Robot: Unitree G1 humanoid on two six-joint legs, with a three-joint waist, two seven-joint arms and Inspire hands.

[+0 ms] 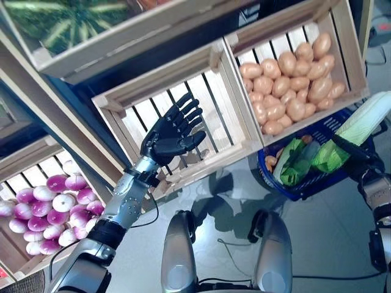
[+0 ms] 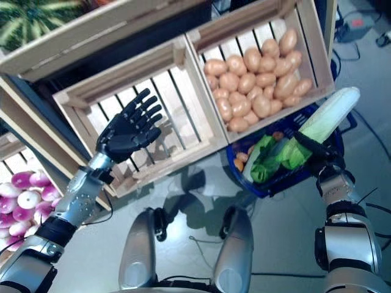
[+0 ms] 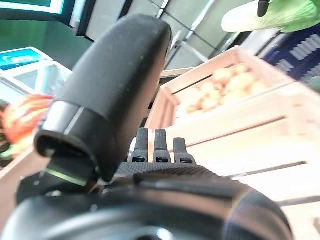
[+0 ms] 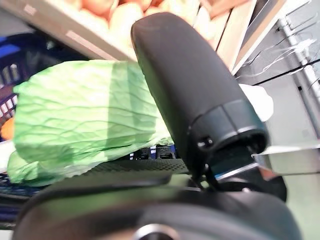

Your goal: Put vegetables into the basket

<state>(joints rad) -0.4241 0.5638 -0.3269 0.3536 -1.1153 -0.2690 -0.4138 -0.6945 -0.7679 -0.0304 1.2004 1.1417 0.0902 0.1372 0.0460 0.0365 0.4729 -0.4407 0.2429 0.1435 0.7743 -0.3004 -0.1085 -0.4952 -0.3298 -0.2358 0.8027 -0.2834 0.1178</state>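
Cabbage (image 2: 327,119) sits under the open right hand (image 2: 317,155) at frame right, resting in the blue basket (image 2: 278,183), which already holds greens; release looks like done. Left hand (image 2: 128,131), fingers spread and empty, hovers mid-frame before an empty crate (image 2: 177,79). Potatoes (image 2: 256,82) fill the crate beyond

Left hand (image 1: 170,135) raised, fingers (image 1: 186,113) straight, spread — right hand (image 2: 322,160) low at right, fingers open.
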